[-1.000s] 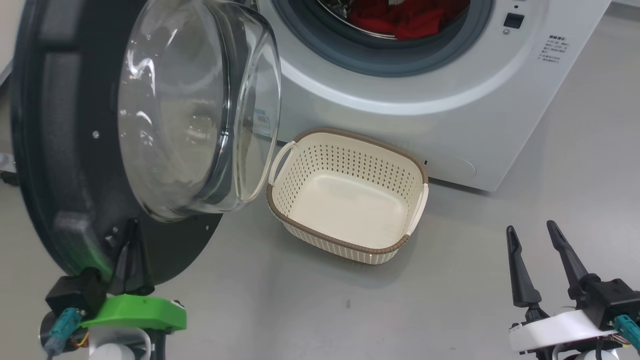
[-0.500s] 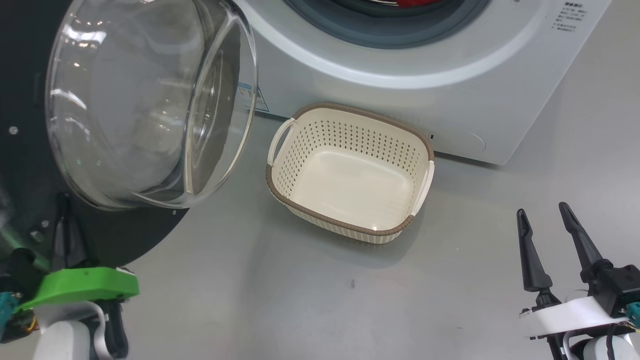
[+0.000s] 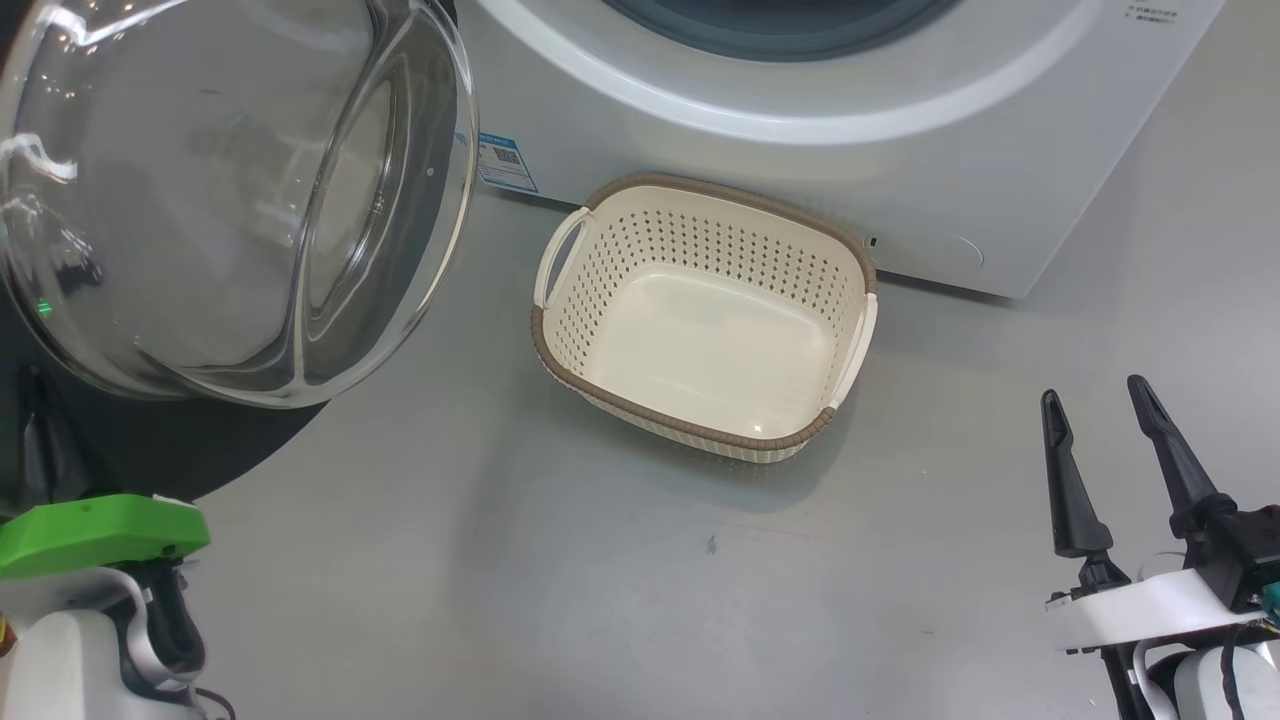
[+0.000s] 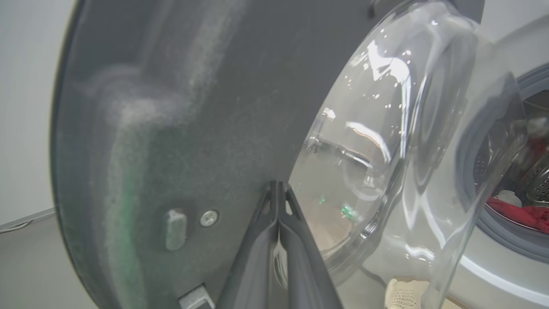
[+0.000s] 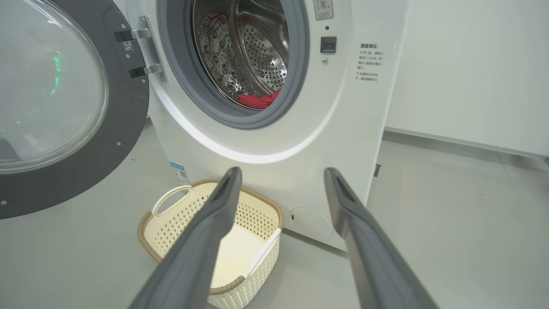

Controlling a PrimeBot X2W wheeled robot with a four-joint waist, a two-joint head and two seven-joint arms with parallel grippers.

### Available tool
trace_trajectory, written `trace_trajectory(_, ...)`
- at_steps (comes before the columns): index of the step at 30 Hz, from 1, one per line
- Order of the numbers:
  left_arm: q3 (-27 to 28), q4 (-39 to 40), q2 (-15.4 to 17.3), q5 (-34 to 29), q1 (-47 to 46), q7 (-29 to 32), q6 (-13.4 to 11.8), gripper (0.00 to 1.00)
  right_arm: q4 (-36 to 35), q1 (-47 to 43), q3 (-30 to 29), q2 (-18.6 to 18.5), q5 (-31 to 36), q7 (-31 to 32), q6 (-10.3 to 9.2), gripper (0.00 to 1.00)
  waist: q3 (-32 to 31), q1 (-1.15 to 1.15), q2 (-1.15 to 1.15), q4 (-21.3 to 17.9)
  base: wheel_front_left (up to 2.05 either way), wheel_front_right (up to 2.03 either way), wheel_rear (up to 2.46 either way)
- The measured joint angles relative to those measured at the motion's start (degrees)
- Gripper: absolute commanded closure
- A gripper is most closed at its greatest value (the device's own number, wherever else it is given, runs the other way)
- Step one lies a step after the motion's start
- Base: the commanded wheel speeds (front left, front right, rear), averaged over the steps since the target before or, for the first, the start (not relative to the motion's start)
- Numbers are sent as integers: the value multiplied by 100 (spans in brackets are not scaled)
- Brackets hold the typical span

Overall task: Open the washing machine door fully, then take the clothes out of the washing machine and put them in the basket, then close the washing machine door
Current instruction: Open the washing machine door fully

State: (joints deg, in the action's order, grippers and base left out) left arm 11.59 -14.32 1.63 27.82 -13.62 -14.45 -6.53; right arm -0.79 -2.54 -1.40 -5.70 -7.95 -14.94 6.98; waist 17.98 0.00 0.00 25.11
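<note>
Left hand (image 4: 279,189), fingers pressed together, is bearing on the big round black-rimmed glass washing machine door (image 3: 230,200), already swung wide leftward; best pushing steadily near the rim. Right hand (image 3: 1092,390) is hovering spread.

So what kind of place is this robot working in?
Likely a laundry or utility room, perhaps a test lab: a white front-loading washing machine with its door open, a cream basket on the grey floor, plain white walls.

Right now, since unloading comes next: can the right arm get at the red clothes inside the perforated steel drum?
Probably yes. The round black-rimmed glass door is swung aside, nothing crosses the grey rubber gasket, and the open right gripper faces the red clothes.
</note>
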Motion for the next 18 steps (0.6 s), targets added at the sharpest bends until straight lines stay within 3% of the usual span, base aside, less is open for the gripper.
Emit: trace_trajectory(18, 692, -815, 298, 10, -560, 0, -24, 100, 57, 171, 82, -63, 0, 0, 0, 0, 58, 0, 0, -64, 0, 0, 0)
